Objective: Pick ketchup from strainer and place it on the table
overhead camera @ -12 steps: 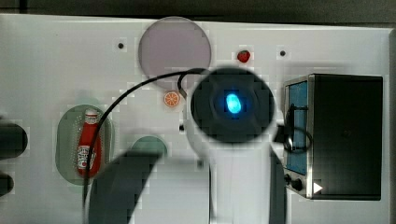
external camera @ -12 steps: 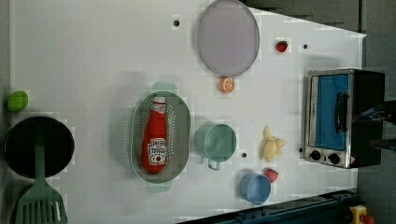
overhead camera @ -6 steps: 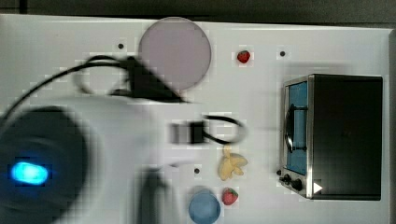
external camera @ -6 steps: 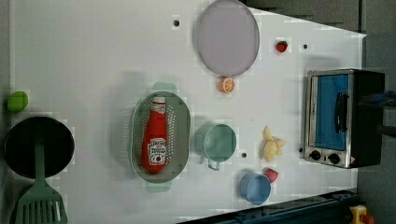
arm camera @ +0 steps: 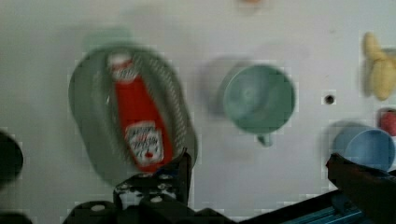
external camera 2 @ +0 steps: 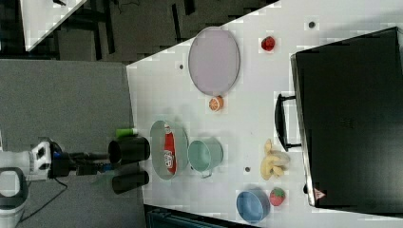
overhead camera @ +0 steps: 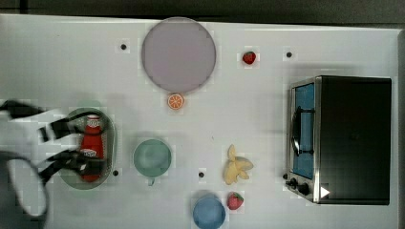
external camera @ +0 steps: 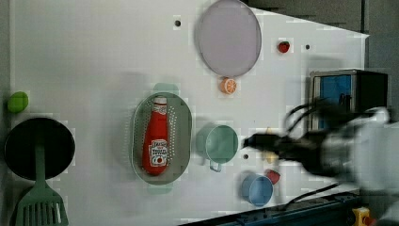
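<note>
The arm has swung across to the top view's left, so the gripper (overhead camera: 74, 145) now hovers over the strainer (overhead camera: 111, 143), fingers (overhead camera: 64, 128) wide apart and empty; the ketchup (overhead camera: 91, 148) lies inside it, not yet grasped, tabletop (overhead camera: 239, 114) placement pending

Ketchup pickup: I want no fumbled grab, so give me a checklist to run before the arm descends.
1. Gripper open: ok.
2. Ketchup lying flat in the strainer, cap toward the plate: ok.
3. Nothing else in the strainer: ok.
4. Gripper centred over the bottle: not ok; in the wrist view the bottle sits off to one side.
5. Free table for placing: ok.
6. Green cup apart from the strainer: ok.
</note>
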Controlling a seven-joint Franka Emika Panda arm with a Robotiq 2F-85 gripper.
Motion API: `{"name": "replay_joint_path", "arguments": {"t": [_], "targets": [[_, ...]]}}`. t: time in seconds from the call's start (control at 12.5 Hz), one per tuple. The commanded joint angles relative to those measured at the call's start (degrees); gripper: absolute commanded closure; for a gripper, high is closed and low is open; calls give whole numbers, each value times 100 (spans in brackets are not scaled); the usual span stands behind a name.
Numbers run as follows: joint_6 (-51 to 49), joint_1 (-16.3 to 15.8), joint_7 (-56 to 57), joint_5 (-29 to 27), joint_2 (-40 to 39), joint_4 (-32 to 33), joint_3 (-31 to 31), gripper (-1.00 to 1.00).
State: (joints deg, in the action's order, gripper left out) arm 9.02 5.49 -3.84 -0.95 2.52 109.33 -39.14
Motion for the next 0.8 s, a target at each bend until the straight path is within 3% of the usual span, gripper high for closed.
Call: {"name": "replay_joint_path", "arguments": {"t": [0.08,0.56,0.8], "targets": [[347,-42,-327,25,-7,112,-375,-100],[2584,-51,-327,104,-613,1510,-931,-100],[3762,-55,-327,673,-1035,2104,-909,-100]]}}
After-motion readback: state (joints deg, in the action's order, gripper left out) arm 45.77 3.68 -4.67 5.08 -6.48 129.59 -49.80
